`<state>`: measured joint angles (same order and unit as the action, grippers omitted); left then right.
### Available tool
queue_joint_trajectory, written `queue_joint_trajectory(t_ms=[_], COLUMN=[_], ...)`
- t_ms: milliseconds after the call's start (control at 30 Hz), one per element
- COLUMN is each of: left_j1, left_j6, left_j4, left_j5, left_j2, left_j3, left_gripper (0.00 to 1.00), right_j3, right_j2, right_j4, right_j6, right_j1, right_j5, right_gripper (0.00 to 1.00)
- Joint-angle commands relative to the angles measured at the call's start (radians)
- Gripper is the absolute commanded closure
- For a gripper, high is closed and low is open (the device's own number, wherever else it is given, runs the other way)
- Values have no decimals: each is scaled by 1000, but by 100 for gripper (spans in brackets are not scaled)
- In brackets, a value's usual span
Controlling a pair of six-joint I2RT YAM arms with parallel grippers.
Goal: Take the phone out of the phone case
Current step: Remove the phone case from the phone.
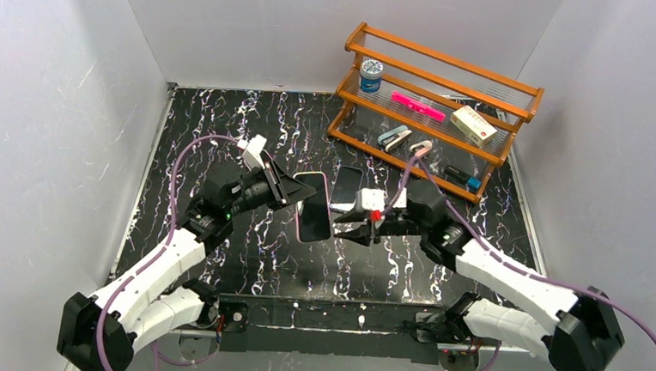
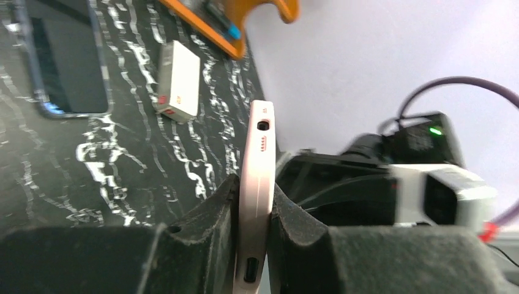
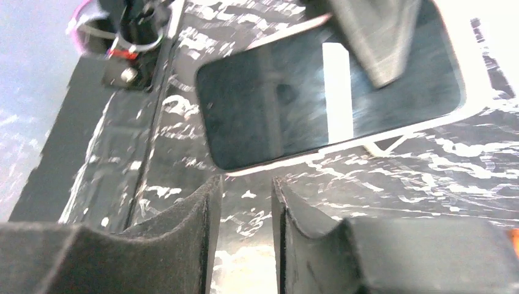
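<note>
Pink at the rim, dark across the glass: shows the phone (image 1: 313, 206) from above, raised over the black marbled table (image 1: 225, 128), still in the phone case (image 1: 347, 187), another phone lying flat just beyond it. Finds a wooden rack (image 1: 440, 55) far right, carrying a blue tin (image 1: 371, 75), a pink marker (image 1: 417, 106), a small box (image 1: 473, 124) and staplers (image 1: 394, 138). Puts the left gripper (image 1: 300, 192) on the phone's left side, the right gripper (image 1: 352, 224) just beside its right edge.

From the left wrist, catches the phone (image 2: 257, 165) edge-on, ports along its thin side, the left gripper (image 2: 254, 202) clamped on both faces; spots another phone flat on the table behind.

From the right wrist, takes in the phone (image 3: 275, 110) face-on, screen dark, a left finger (image 3: 379, 43) across it; shows the right gripper (image 3: 245, 202) slightly parted, bare table in the gap, just short of the phone's near edge.
</note>
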<state>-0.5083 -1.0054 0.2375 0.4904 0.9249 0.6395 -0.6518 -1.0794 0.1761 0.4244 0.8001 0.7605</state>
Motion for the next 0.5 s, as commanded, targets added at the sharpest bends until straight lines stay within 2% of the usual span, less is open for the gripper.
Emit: queue_joint_trajectory(t_ms=[0, 167, 333, 467], left_j1=[10, 17, 19, 19], left_j6=[12, -71, -130, -163], left_j4=[-23, 112, 180, 206], left_j5=[-115, -165, -220, -249], left_j2=[-54, -99, -150, -178], left_j3=[-39, -141, -191, -211], left_gripper=[100, 100, 100, 100], right_j3=[36, 23, 96, 204], right_j2=[122, 165, 212, 231], right_j4=[259, 169, 210, 298], right_j6=[-361, -750, -1160, -1415], right_j1=[-2, -2, -2, 0], right_j5=[-165, -281, -390, -451], right_gripper=[55, 44, 37, 37])
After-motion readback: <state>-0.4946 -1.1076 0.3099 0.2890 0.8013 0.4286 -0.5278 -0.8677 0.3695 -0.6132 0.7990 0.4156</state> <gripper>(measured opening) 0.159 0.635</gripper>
